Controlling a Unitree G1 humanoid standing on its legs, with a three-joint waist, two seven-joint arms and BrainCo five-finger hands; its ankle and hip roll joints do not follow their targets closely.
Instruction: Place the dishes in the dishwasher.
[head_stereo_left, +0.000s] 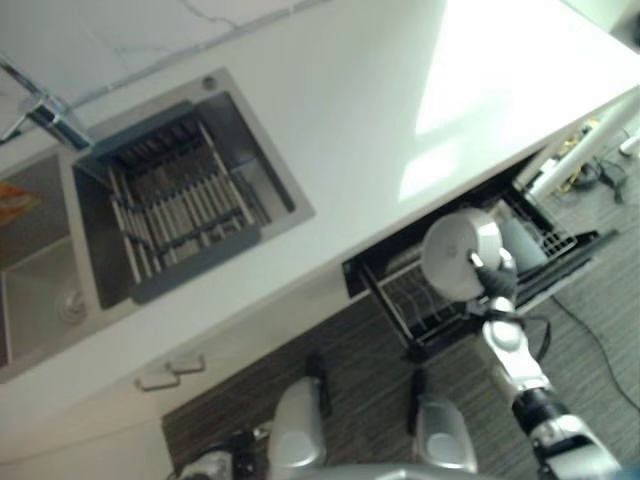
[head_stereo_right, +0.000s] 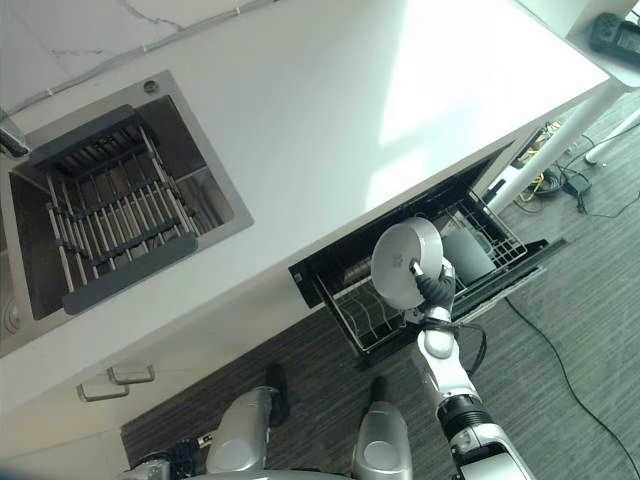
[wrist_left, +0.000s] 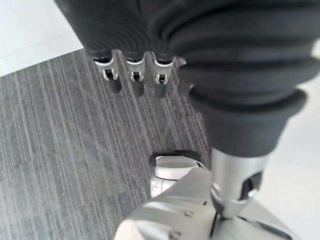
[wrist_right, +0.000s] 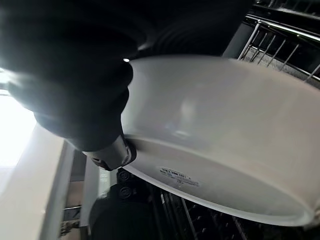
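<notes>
— Above the pulled-out dishwasher rack (head_stereo_right: 400, 310), what's there?
— A white bowl (head_stereo_right: 405, 262), tilted on edge, gripped by the right hand (head_stereo_right: 432, 283).
— The left hand (wrist_left: 135, 75)?
— Hanging over the floor, fingers straight, holding nothing.

A white countertop (head_stereo_right: 330, 110) is running across both eye views, with nothing loose lying on its bare stretch. A steel sink (head_stereo_right: 225, 215) is sitting sunk into it, and a grey slatted drying rack (head_stereo_right: 115, 215) is resting across the basin. A chrome faucet (head_stereo_left: 45, 115) is standing at the sink's back edge. Below the counter's front edge, a dishwasher's wire rack (head_stereo_right: 375, 320) is sticking out over a grey striped floor (head_stereo_right: 580, 330), and a grey upturned dish (head_stereo_right: 467, 257) is sitting in that rack.
</notes>
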